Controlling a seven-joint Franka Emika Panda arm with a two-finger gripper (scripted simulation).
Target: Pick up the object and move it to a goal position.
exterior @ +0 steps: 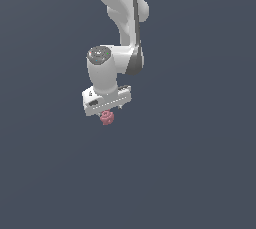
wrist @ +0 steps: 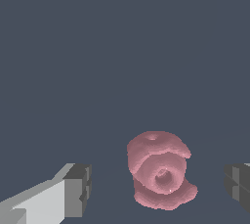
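The object is a small pinkish-red lumpy ball with a swirled surface, lying on the flat dark grey ground just under the white hand of my arm. In the wrist view the object sits between my two dark-tipped fingers, closer to one than the other, with a gap on each side. My gripper is open and straddles the object without touching it. In the exterior view my gripper is low over the object and its fingertips are mostly hidden behind the hand.
A plain dark grey ground fills both views. The white arm rises from the hand toward the top of the exterior view.
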